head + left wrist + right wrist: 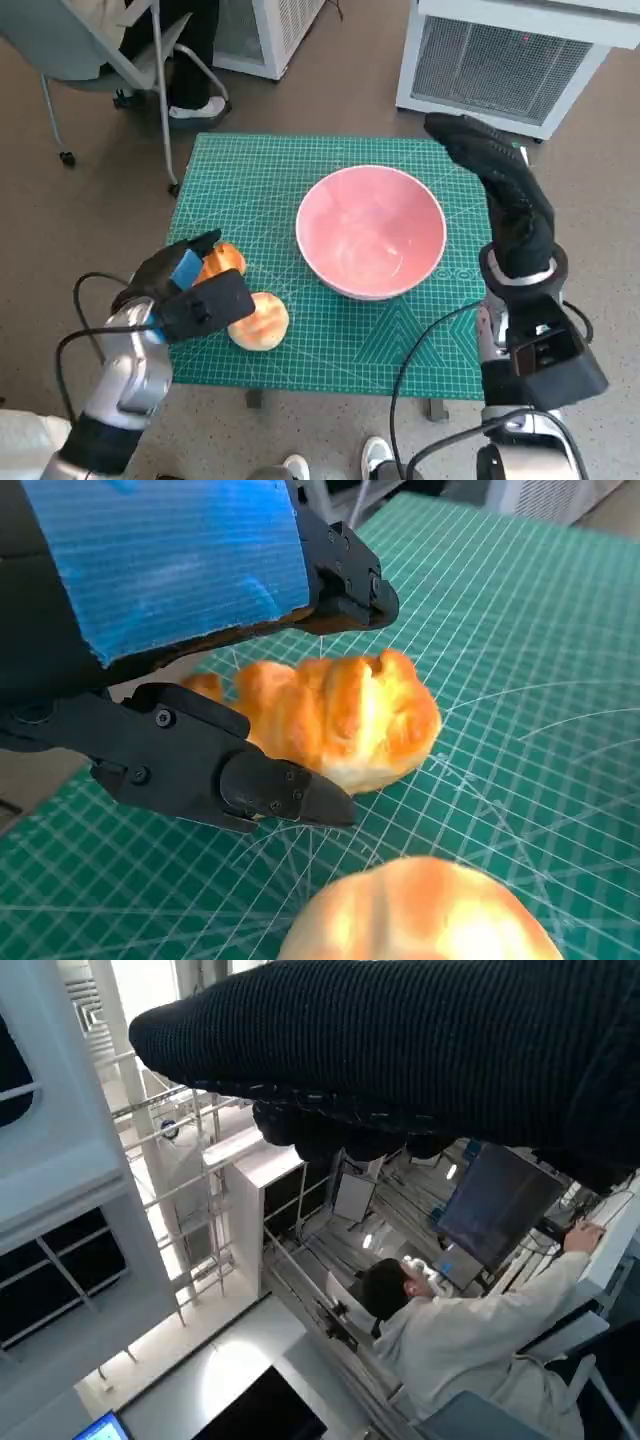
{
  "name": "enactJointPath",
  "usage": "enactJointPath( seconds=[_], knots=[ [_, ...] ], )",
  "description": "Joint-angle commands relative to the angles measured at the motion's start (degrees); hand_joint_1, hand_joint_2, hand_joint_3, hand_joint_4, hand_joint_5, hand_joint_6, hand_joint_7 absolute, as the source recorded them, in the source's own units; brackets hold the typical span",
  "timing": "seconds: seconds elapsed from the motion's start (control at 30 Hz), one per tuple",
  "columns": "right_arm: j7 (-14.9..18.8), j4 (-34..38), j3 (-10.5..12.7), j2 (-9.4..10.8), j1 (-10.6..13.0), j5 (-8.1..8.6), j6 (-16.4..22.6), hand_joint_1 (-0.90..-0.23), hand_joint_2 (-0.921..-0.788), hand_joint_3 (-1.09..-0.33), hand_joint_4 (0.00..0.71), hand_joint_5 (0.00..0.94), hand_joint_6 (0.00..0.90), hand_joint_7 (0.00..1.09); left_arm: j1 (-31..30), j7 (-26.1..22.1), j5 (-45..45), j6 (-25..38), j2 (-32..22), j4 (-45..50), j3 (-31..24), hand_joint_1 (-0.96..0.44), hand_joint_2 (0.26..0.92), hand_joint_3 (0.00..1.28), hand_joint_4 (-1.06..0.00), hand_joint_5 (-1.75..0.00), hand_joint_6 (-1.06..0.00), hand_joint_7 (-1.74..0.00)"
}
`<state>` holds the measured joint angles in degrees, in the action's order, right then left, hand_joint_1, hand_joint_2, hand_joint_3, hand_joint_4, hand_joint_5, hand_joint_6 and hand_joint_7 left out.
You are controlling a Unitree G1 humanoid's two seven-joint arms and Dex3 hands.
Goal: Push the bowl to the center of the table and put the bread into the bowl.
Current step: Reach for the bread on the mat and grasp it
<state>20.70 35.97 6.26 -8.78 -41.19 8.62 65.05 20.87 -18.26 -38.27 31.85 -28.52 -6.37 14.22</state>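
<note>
1. Closing on the croissant, the left robot hand has fingers either side, not yet gripping.
2. Bowl sits mid-surface; bun just beside the croissant.
3. Right robot hand hovers flat, holding nothing.
4. Grip gently, lift clear.

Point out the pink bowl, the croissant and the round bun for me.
pink bowl (pixel 371 232): head view, inner wall.
croissant (pixel 345 718): left wrist view, middle of its golden crust.
round bun (pixel 261 320): head view, its top.
</note>
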Motion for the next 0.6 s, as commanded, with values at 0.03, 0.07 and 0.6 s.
enactJointPath(
  seconds=[0.03,0.07,0.6],
  knots=[
    [-0.9,0.5,-0.3,-0.3,1.7,-1.1,0.3,-0.63,-0.921,-0.807,0.277,0.0,0.027,0.6,1.3,2.2,0.5,-1.8,0.6,-4.1,0.3,-0.27,0.92,0.02,-0.6,-0.19,-0.52,-0.05],
    [-0.9,0.6,-0.3,-0.4,1.7,-1.03,0.3,-0.63,-0.921,-0.808,0.277,0.0,0.026,0.61,1.3,2.7,0.7,-2.5,0.6,-4.7,0.3,-0.25,0.92,0.02,-0.6,-0.27,-0.55,-0.05],
    [-2.0,0.5,-0.4,-0.8,2.3,-1.39,-0.3,-0.621,-0.921,-0.816,0.276,0.0,0.016,0.62,-0.4,5.3,3.3,-7.9,-2.0,5.6,-4.7,0.0,0.92,0.05,-0.69,-1.3,-0.69,-0.94]
  ],
)
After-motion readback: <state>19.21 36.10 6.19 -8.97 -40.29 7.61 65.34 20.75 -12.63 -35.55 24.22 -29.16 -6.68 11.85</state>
